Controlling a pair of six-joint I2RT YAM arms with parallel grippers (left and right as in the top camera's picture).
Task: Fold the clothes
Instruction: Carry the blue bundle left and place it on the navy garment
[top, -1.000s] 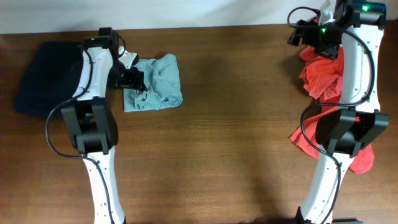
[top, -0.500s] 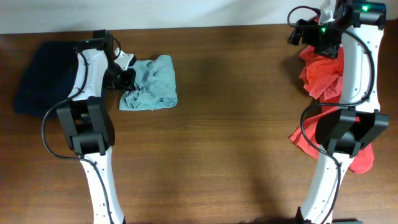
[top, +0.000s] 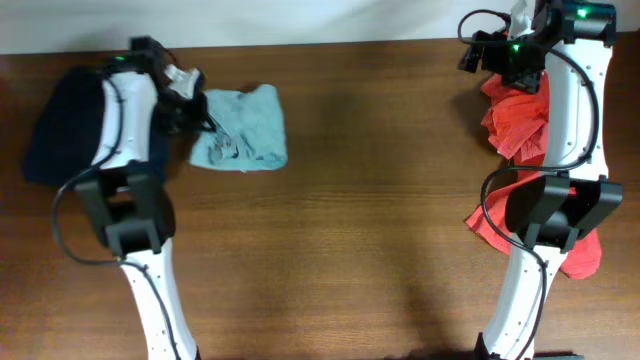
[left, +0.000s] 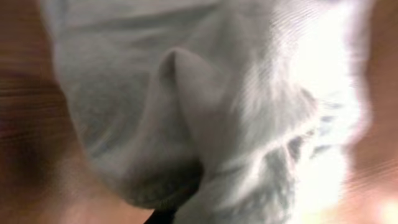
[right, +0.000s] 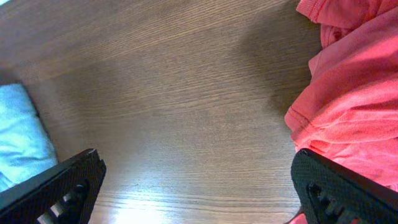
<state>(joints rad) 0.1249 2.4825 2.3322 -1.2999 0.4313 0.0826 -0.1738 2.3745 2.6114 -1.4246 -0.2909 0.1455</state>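
Note:
A crumpled light blue garment (top: 245, 130) lies on the wooden table at the back left. My left gripper (top: 198, 108) is at its left edge, shut on a fold of it. In the left wrist view the pale fabric (left: 205, 93) fills the frame and hides the fingers, apart from a dark sliver at the bottom. A pile of red clothes (top: 515, 115) lies at the back right. My right gripper (right: 202, 193) hangs open above bare wood just left of the red clothes (right: 351, 93), holding nothing.
A dark navy garment (top: 60, 125) lies at the far left, behind my left arm. More red fabric (top: 583, 250) sits by the right arm's base. The table's back edge runs just behind both grippers.
My left gripper has shut on the light blue garment and lifted a little, taking a fold of it up. The right arm has stayed put.

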